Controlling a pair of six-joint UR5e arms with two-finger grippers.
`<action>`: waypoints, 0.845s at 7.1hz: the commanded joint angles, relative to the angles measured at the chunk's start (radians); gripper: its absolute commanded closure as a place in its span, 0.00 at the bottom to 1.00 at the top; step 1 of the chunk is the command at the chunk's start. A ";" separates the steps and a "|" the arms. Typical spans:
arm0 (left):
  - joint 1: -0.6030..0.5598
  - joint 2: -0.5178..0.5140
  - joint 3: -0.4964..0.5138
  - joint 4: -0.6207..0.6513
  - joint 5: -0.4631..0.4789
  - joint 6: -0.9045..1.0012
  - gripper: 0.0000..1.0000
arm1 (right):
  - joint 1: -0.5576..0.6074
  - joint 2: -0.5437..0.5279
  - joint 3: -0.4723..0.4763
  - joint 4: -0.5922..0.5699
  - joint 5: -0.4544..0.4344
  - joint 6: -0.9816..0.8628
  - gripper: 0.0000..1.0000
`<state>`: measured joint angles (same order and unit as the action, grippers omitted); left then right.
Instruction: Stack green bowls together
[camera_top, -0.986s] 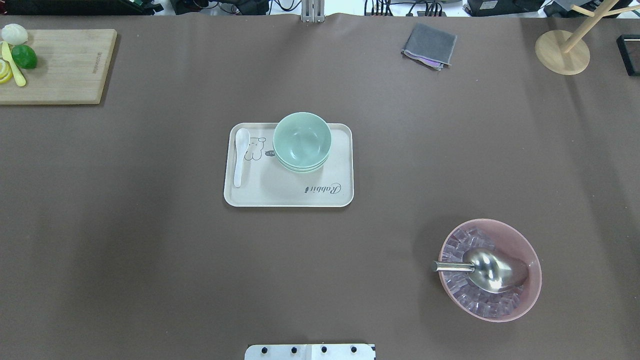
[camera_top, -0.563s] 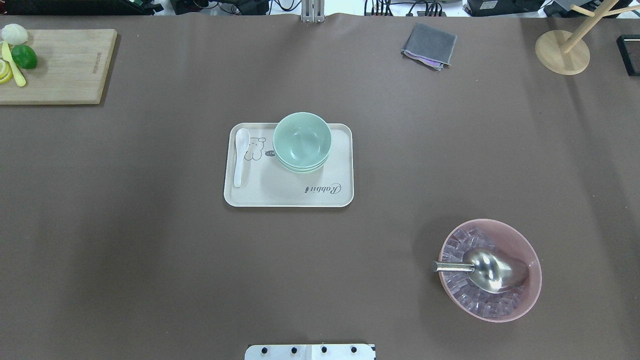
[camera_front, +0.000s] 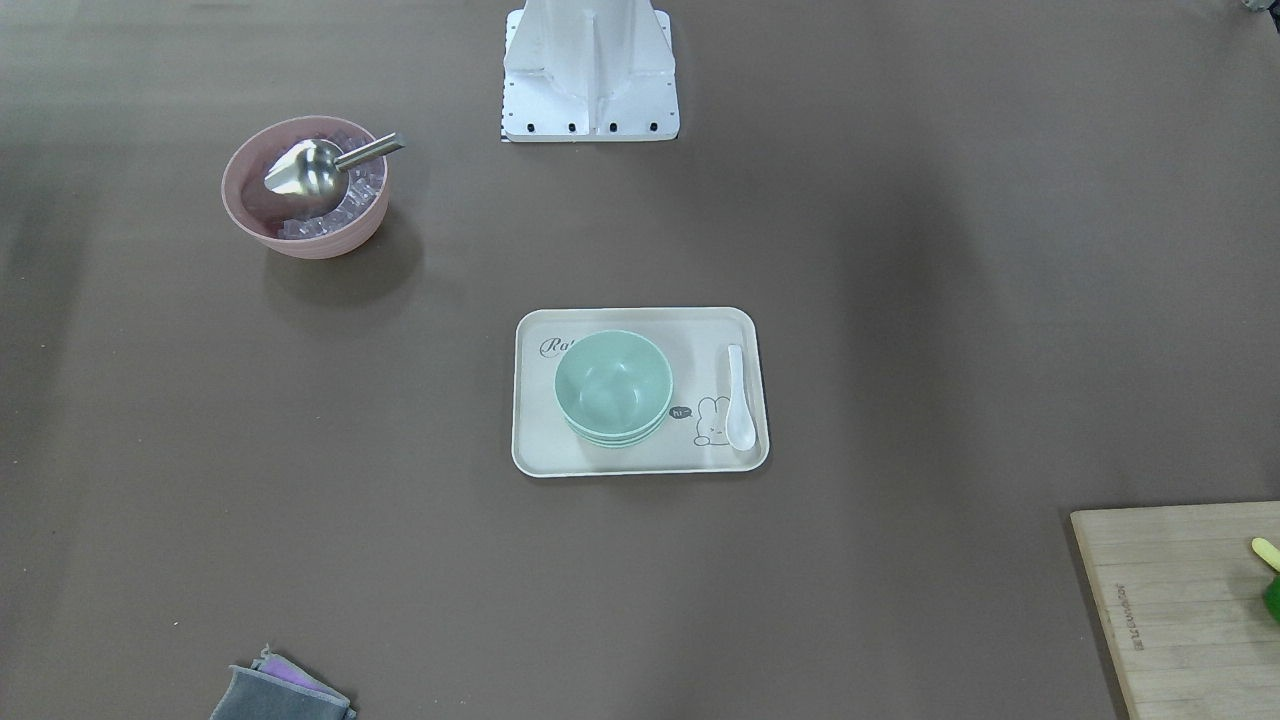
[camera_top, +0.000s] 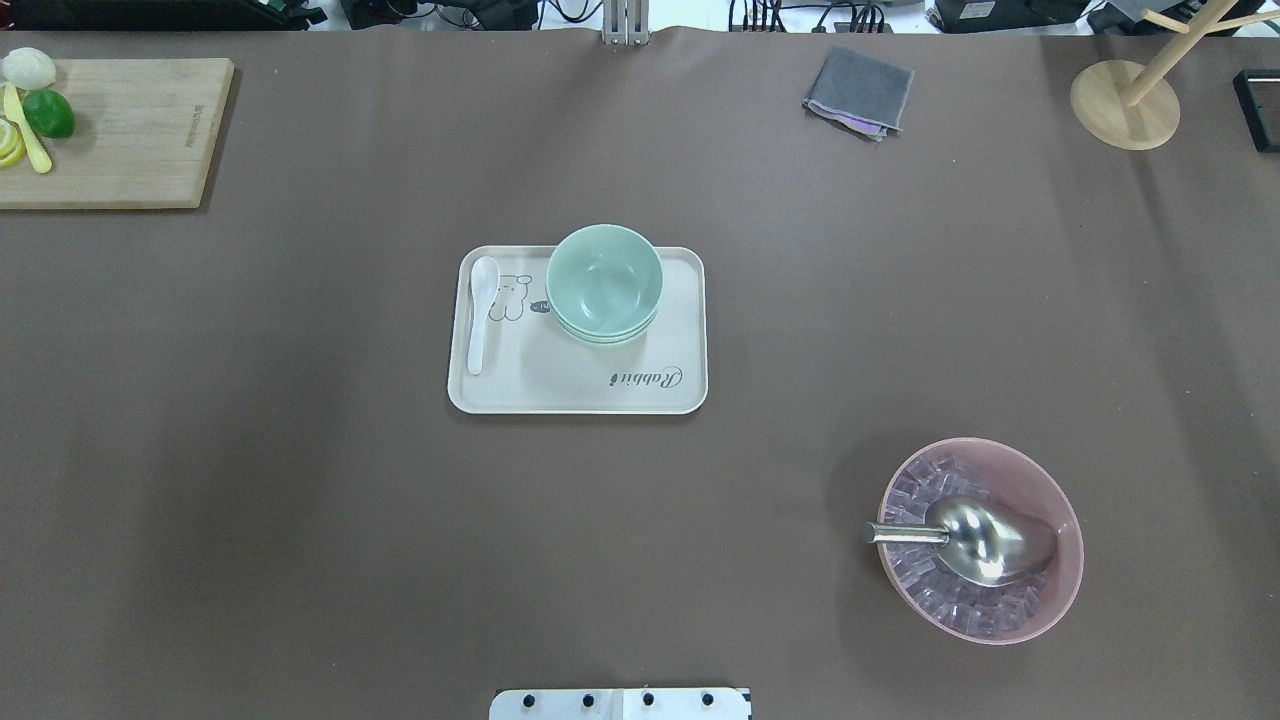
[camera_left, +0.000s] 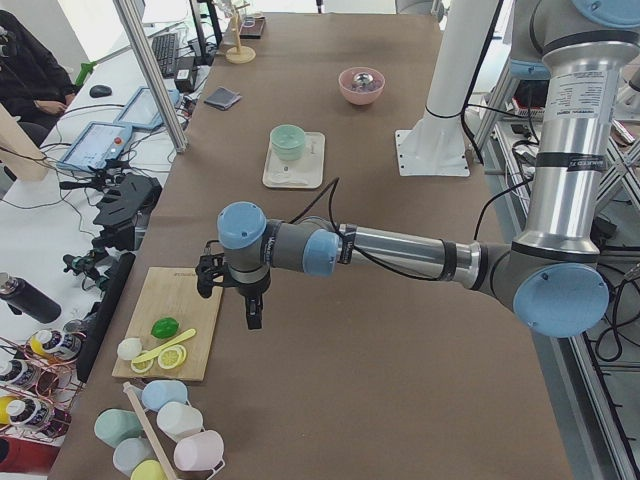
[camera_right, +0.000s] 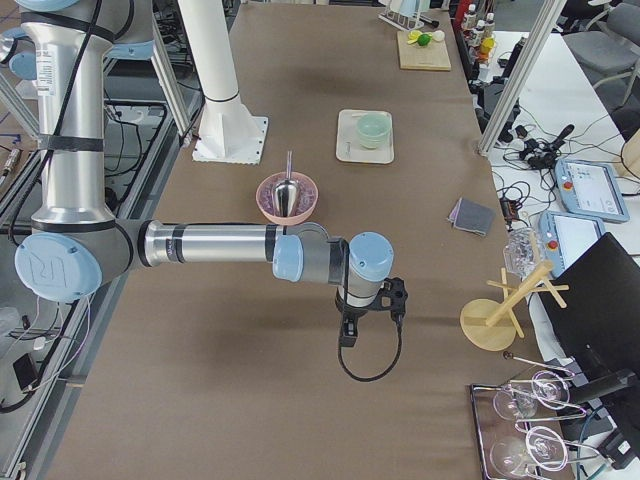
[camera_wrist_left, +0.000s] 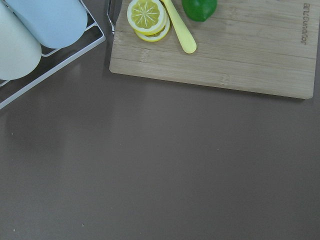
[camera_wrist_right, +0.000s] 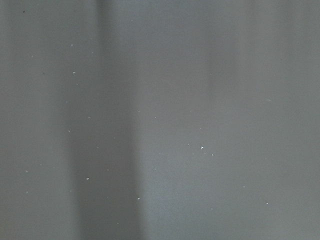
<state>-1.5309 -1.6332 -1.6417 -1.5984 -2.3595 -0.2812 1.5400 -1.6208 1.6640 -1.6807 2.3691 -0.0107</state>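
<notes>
Of the green bowls (camera_top: 605, 283) we see only the top one's inside. The lower ones show just thin rims, rest hidden. The stack covers part of the lettering on the tray (camera_front: 620, 460). Left claw (camera_left: 253, 316) and right claw (camera_right: 346, 338) show only in the side views, both with their jaws wide open. Right wrist view gives us just blurred counter (camera_wrist_right: 160, 120). Cutting board (camera_front: 1180, 610), lime (camera_front: 1272, 597) and grey cloth (camera_front: 280, 698) are cut off by the front view's edges. Cups (camera_wrist_left: 50, 20) are cropped at the left wrist view's corner.
</notes>
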 joint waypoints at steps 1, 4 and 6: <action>0.000 0.000 0.005 0.002 0.000 -0.001 0.02 | 0.000 -0.002 0.002 0.001 0.010 0.000 0.00; 0.000 0.000 0.011 0.000 0.000 -0.003 0.02 | -0.001 0.001 0.002 0.001 0.009 0.000 0.00; 0.000 0.000 0.011 0.000 0.000 -0.004 0.02 | 0.000 0.006 0.002 0.001 0.010 0.000 0.00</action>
<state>-1.5309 -1.6337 -1.6310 -1.5984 -2.3592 -0.2845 1.5397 -1.6176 1.6656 -1.6797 2.3786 -0.0107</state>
